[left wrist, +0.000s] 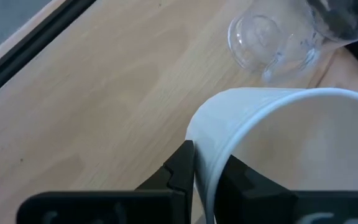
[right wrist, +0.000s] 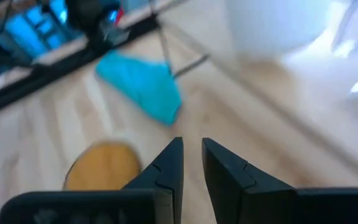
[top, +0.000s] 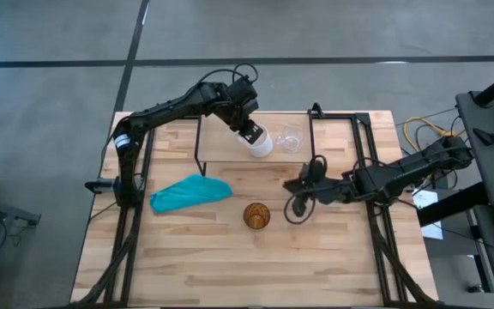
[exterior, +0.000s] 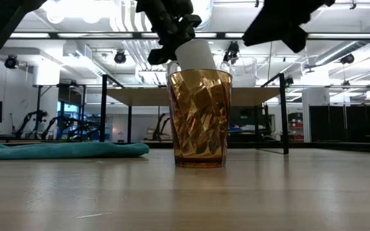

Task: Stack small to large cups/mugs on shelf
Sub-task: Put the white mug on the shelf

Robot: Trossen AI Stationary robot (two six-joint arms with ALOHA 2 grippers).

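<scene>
Left gripper (left wrist: 205, 177) pinches white mug (top: 258, 140) rim; glass cup (top: 291, 140) beside.

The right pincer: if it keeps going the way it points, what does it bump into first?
Probably the tabletop, past the amber-brown textured plastic cup. The right pincer points over the tabletop between the cup and the shelf, with the crumpled teal cloth farther along. Depth is unclear, so it might touch the cloth first.

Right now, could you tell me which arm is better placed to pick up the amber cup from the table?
The right. The right gripper hovers empty, fingers slightly apart, beside the amber cup on the table. The left gripper is over the shelf, busy gripping the white mug by its rim, next to the clear glass cup.
</scene>
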